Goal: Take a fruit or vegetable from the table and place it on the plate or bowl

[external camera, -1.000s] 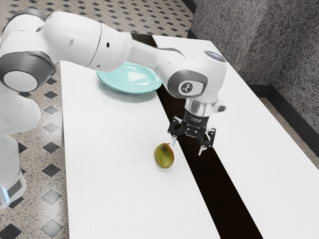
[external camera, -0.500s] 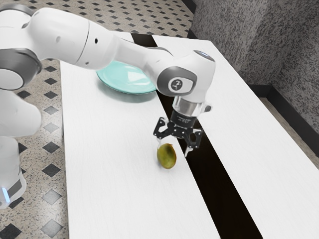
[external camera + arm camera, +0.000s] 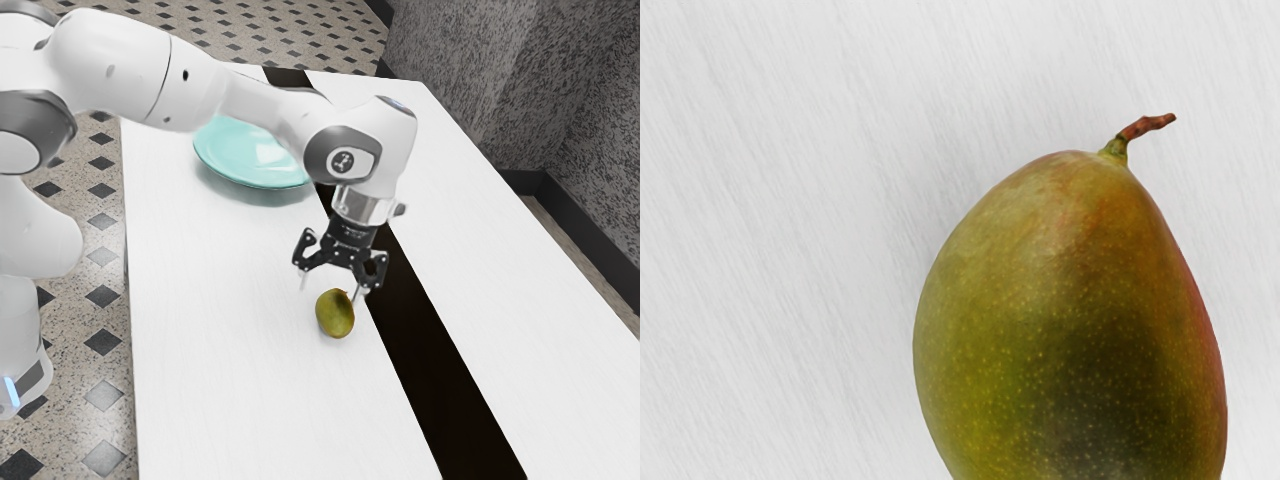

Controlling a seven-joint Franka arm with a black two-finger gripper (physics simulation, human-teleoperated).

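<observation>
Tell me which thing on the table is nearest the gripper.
The mango, lying just below the open gripper; the teal plate lies much farther from it.

1. You see a white worktop (image 3: 220, 330) running from the top centre of the exterior view down to its lower edge, split lengthwise by a dark strip (image 3: 430, 370).
2. On the left and along the top lies a speckled floor (image 3: 90, 320) set with black diamond tiles.
3. In the upper right stands a grey speckled wall (image 3: 500, 70) with a dark baseboard (image 3: 590, 245) at its foot.
</observation>
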